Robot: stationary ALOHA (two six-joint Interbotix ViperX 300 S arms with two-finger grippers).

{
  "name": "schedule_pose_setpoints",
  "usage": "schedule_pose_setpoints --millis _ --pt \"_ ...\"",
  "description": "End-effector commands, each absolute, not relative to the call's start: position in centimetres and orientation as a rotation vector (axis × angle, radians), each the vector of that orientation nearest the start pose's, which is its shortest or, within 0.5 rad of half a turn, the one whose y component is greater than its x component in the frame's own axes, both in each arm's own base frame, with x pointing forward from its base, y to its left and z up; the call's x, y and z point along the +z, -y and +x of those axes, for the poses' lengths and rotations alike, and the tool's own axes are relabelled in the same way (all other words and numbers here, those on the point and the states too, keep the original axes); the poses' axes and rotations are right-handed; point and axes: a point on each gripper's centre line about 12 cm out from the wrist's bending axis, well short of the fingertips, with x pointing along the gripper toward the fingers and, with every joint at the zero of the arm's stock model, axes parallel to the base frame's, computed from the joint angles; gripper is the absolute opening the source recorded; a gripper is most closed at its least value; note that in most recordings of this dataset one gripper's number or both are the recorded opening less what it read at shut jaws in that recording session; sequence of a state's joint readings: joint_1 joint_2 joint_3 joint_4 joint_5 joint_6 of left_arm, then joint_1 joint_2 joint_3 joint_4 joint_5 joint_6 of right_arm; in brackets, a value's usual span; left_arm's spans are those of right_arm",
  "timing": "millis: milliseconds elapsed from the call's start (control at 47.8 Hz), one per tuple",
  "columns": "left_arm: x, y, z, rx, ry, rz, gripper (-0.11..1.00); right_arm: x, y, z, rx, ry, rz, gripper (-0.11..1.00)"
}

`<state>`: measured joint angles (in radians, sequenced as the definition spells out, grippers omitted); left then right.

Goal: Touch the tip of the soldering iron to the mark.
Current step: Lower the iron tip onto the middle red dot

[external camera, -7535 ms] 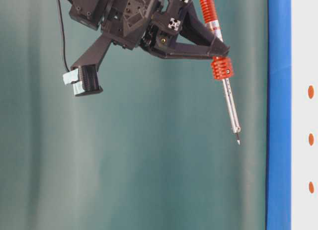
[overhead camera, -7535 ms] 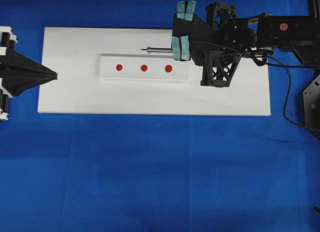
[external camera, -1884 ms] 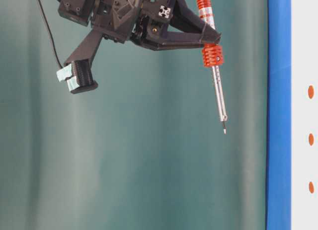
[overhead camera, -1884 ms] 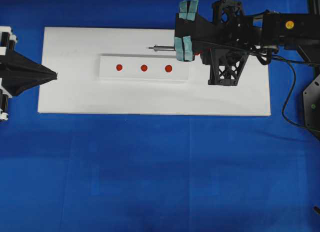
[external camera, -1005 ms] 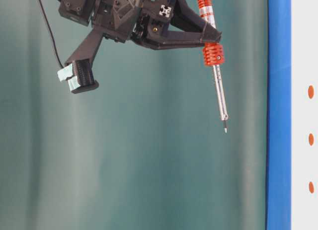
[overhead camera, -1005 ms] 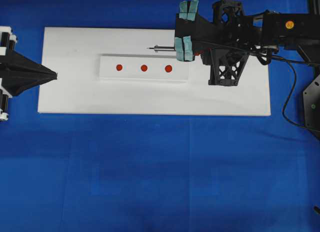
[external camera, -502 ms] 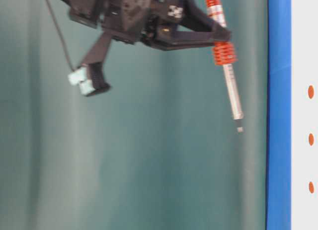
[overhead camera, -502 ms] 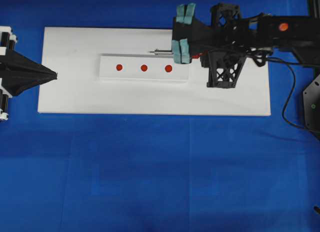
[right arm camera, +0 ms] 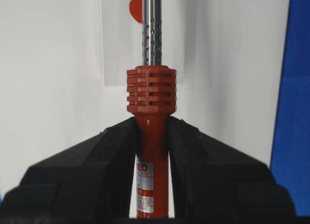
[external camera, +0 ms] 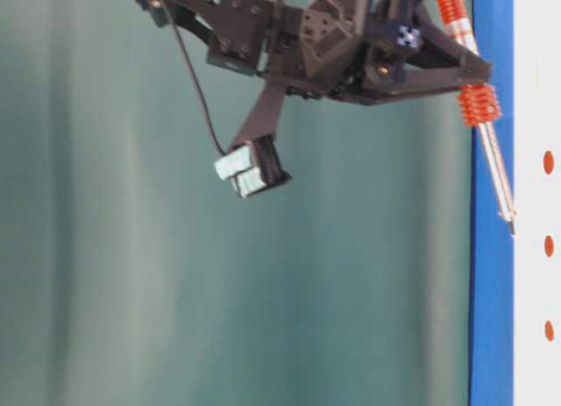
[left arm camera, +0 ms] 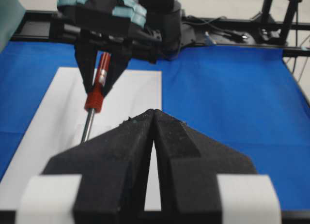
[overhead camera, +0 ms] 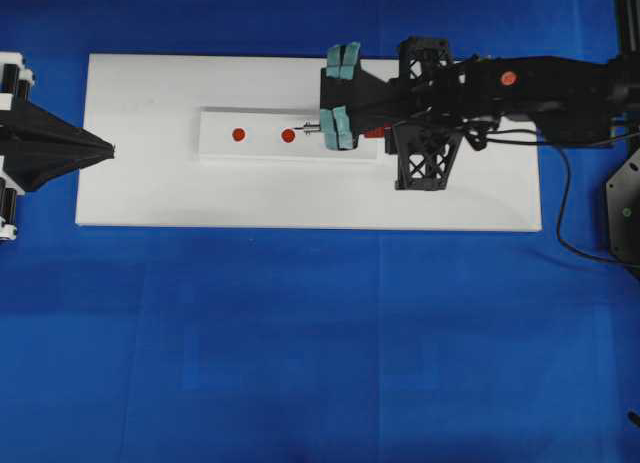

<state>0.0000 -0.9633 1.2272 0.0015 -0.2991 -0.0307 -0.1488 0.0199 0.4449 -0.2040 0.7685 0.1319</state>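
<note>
While the left gripper (overhead camera: 108, 150) just sits pinched together at the left edge of the white board (overhead camera: 250, 198), the right gripper (right arm camera: 151, 137) is clamped on the soldering iron (right arm camera: 151, 96) by its red handle. Shaft slants down over the raised white strip (overhead camera: 225, 148), the tip (overhead camera: 308, 133) just beside the middle red mark (overhead camera: 288, 135), can't tell if it's touching.

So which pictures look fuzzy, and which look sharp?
Table-level view: the right gripper and soldering iron are a bit smeared. Left wrist view: the near left gripper is soft and the iron behind it fairly clear. Right wrist view: the red handle is crisp. Overhead view: sharp and evenly lit.
</note>
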Motion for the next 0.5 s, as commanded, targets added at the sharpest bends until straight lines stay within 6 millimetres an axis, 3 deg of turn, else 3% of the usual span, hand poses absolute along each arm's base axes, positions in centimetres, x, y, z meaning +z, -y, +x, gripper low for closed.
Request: schedule_pose_setpoints --millis 0,481 --pt "27.7 0.0 19.7 -0.002 0.049 -0.026 0.02 18.4 7.1 37.1 -0.239 -1.206 -0.007 0.06" --pt "27.7 0.0 19.7 -0.002 0.046 -0.026 0.02 17.0 7.2 37.4 -0.237 -1.234 -0.008 0.06"
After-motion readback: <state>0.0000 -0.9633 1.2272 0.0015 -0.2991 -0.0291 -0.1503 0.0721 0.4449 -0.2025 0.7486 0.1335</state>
